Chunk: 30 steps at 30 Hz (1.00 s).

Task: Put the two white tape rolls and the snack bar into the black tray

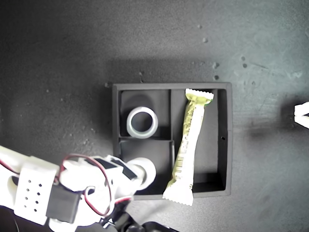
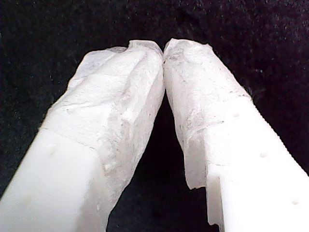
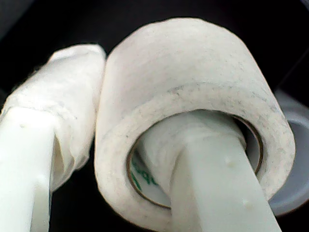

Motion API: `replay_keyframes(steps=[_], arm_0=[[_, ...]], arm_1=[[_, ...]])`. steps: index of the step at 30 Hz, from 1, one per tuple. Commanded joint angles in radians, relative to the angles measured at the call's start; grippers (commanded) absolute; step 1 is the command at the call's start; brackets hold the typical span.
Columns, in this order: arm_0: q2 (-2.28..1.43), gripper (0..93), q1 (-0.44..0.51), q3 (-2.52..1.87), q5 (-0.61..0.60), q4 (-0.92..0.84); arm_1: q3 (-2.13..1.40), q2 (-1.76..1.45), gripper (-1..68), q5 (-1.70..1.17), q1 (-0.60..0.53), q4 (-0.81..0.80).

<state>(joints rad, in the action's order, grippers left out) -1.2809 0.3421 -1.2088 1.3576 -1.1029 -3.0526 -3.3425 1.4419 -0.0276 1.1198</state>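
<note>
Dark speckled tabletop, pale flecks scattered across it.

Two white tape rolls total: first roll sitting in the black tray, second roll held by my second claw over the tray. One snack bar, one tray with three compartments.

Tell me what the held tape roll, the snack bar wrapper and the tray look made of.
The held tape roll on my second claw: matte white, cloth- or paper-like, with a fibrous, slightly grubby surface. The snack bar: glossy foil or plastic film, with crimped zigzag ends. The black tray: rigid matte plastic, probably moulded or printed; which, I cannot tell.
</note>
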Motion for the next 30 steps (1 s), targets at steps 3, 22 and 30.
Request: replay_keyframes(steps=[3,22,30], arm_0=[[0.017,0.3,0.015,0.072,0.014,-0.005],[0.037,15.1,0.034,0.183,-0.006,-0.083],[0.167,16.9,0.028,0.563,-0.043,-0.370]], arm_1=[[-0.040,-0.008,-0.5,-0.032,0.014,-0.037],[-0.071,-0.008,-0.5,-0.046,0.020,-0.052],[-0.071,-0.008,-0.5,-0.048,0.021,-0.044]])
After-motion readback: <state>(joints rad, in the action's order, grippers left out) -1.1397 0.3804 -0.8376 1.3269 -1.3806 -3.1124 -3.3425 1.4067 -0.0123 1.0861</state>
